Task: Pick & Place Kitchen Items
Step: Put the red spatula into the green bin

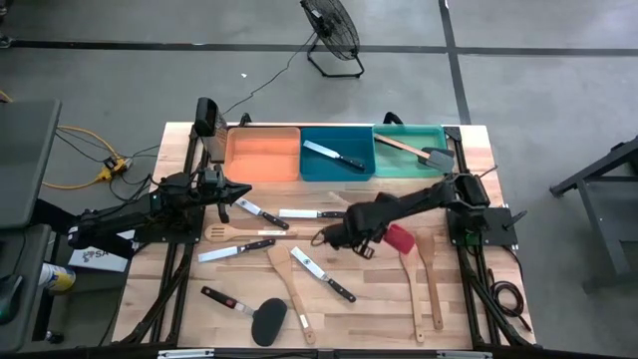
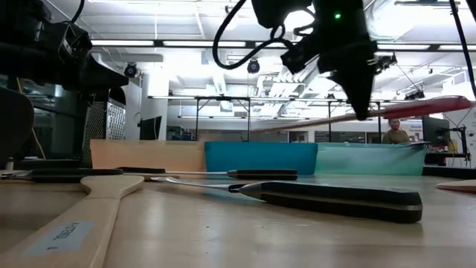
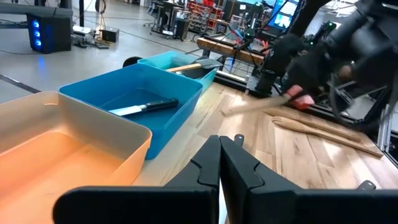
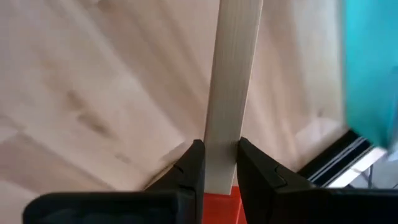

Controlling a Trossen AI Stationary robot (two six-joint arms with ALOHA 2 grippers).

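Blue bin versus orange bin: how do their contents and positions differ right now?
The blue bin holds one black-handled knife; the orange bin shows nothing inside. The blue bin sits in the middle of the row, next to the green bin; the orange bin sits at the row's end nearer the left gripper. Both are rectangular, open-topped and set along the table's far edge.

Robotics lab: concrete floor [image 1: 120, 60], equipment racks [image 3: 205, 12]

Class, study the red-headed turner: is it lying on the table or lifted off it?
Lifted. The right hand is shut on the red-headed turner by its wooden handle, and the low view shows it hanging in the air above the table.
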